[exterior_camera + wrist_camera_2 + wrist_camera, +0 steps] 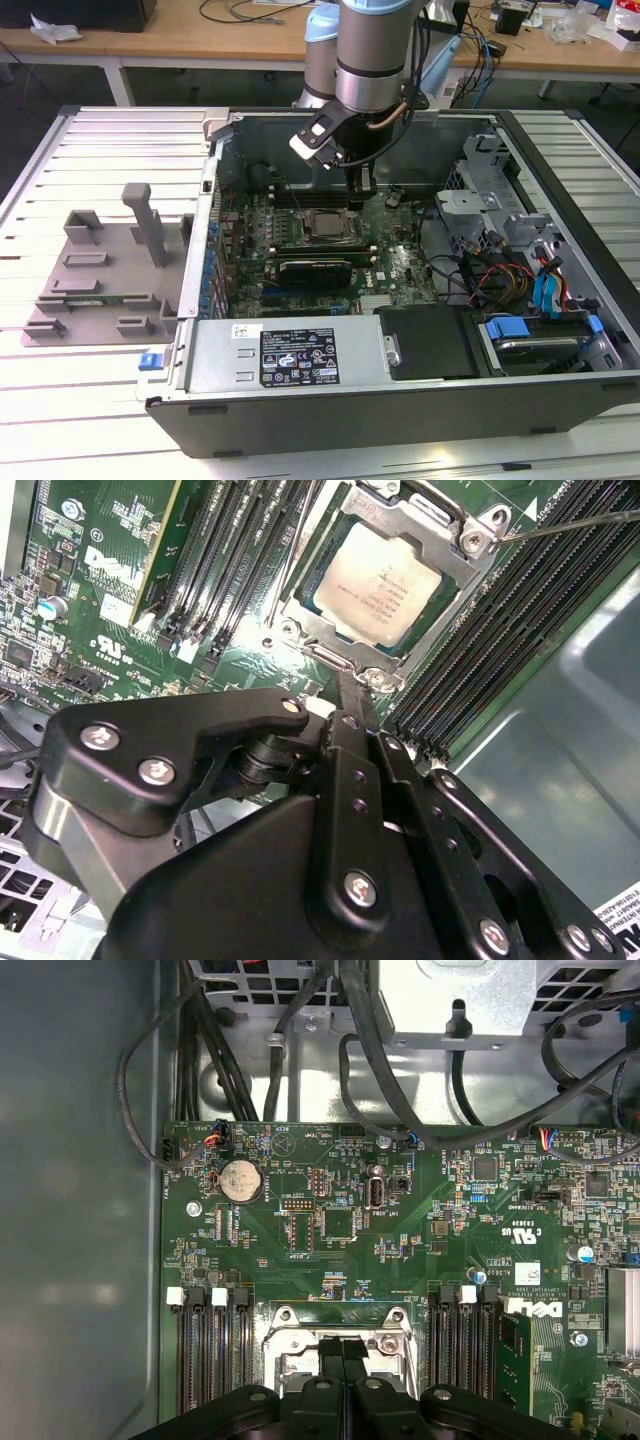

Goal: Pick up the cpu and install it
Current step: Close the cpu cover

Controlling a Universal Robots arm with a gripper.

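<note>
Gripper (pixel 360 193) position: hanging from the arm inside the open computer case (pixel 560 400), tips pointing down at the motherboard (pixel 400 265). Finger condition: in the first wrist view the two black fingers (pixel 330 1352) sit pressed together with only a seam between them, and nothing is seen held there; judged closed and empty. Cpu (pixel 325 224) location: lying flat, silver top up, inside the metal socket frame (pixel 470 535) on the motherboard, with banks of memory slots (pixel 240 550) on either side. Relation of note: in the exterior view the cpu lies just beside the fingertips, a little toward the exterior view's left and nearer the camera, at board level. In the second wrist view the joined tips end at the near rim of the socket frame, with the chip just past them; whether they touch the rim cannot be told. The chip is square, so it has no long side to align with, and its edges run parallel to the frame. Judgement: the chip appears to be seated in the socket already; whether the frame is latched over it cannot be confirmed.
</note>
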